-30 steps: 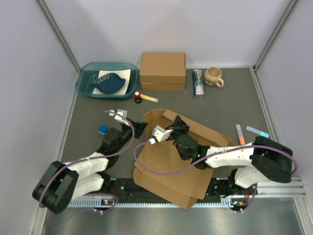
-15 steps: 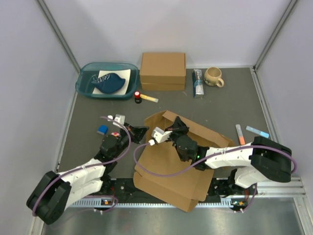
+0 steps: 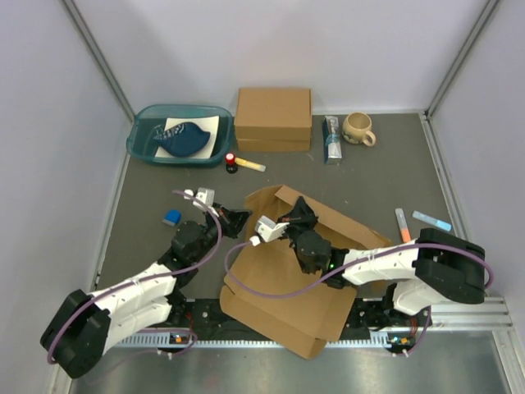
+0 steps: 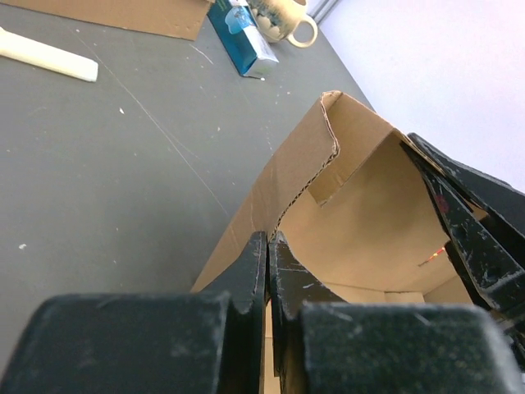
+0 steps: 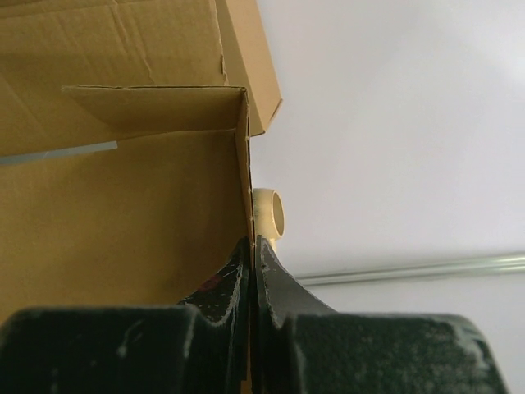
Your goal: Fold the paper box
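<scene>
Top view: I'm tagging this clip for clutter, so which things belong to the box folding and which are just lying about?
In the job: paper box, left gripper, right gripper, each pinching a wall.
Lying about: closed cardboard box, mug, teal tray, blue packet, pens.

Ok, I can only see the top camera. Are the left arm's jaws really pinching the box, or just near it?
Observer: Really pinching. In the left wrist view the left jaws are shut on the edge of a raised box wall.
Child: And the right ones?
Observer: The right wrist view shows the right jaws shut on another thin wall edge, which stands upright.
Child: Can that camera see anything past the cardboard?
Observer: Yes, the mug peeks out just beyond that edge.
</scene>
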Controlling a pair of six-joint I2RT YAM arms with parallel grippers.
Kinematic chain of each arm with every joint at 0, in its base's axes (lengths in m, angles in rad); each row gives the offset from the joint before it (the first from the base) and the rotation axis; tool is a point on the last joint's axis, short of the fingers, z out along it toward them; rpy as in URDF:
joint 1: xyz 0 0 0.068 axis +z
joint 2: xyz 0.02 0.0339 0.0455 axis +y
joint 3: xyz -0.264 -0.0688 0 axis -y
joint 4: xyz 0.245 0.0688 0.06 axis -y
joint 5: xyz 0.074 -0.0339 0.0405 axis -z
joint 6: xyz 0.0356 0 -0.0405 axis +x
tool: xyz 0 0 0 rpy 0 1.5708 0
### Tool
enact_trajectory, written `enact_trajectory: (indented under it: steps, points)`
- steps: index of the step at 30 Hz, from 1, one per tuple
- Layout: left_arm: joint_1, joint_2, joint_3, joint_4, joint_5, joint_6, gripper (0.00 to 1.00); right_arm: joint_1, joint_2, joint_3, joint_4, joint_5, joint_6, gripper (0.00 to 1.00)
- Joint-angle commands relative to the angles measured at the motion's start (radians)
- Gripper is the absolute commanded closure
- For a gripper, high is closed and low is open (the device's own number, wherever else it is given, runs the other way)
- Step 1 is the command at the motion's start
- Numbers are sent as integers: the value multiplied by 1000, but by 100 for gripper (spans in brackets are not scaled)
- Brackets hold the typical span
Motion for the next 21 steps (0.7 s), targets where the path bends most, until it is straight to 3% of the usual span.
enact_trajectory:
  steps: [1,10,15,21]
  points:
    - [-12,18,120,21,-27,32,100,27,0,-6,59,7,33,100]
    - [-6,62,215,-59,-51,91,100,36,-6,-18,67,9,33,100]
    - [-9,75,174,-54,73,19,100,37,-11,-25,76,10,30,100]
    - [-38,81,73,68,117,-119,100,36,-3,-29,93,18,19,100]
